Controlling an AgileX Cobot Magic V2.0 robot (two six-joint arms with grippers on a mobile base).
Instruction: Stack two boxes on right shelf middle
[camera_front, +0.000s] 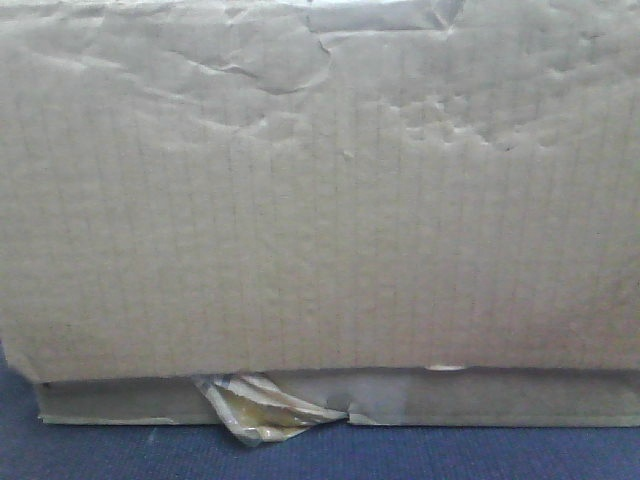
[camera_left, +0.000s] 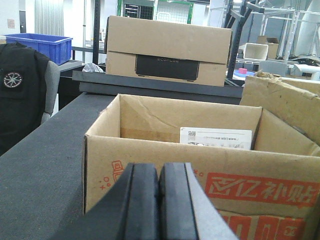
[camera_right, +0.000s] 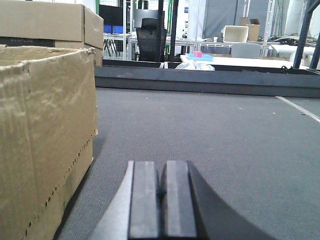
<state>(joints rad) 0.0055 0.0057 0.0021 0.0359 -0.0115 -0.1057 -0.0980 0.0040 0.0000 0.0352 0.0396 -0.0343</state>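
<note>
Bearing "ECOFLOW" on black, the far box (camera_left: 167, 37) stands behind a red-printed open box (camera_left: 200, 170). Left gripper (camera_left: 159, 176) and right gripper (camera_right: 161, 174) pads meet, holding nothing.

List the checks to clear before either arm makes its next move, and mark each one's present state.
1. Left gripper empty: ok, shut on nothing.
2. Right gripper empty: ok, shut on nothing.
3. Jaws open for a grasp: not ok, both are shut.
4. Room ahead of right gripper: ok, bare gray surface.
5. Room ahead of left gripper: not ok, open red-printed box stands close in front.
6. Location of shelf: cannot tell; creased box fills the front view, with flat box showing beneath it.
</note>
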